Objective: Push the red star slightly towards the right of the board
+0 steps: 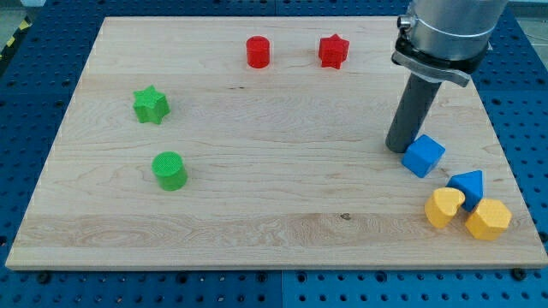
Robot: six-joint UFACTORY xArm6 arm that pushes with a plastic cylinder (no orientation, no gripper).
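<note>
The red star (333, 50) lies near the view's top, right of centre, on the wooden board (274, 188). A red cylinder (258, 51) sits to its left. My tip (401, 149) is at the view's right, well below and to the right of the red star, apart from it. The tip stands just left of a blue cube (423, 156), touching or nearly touching it.
A green star (151, 104) and a green cylinder (169, 169) lie at the view's left. A blue triangular block (469, 184), a yellow heart (443, 207) and a yellow hexagonal block (488, 219) cluster at the bottom right corner. The arm's grey body (445, 34) rises at the top right.
</note>
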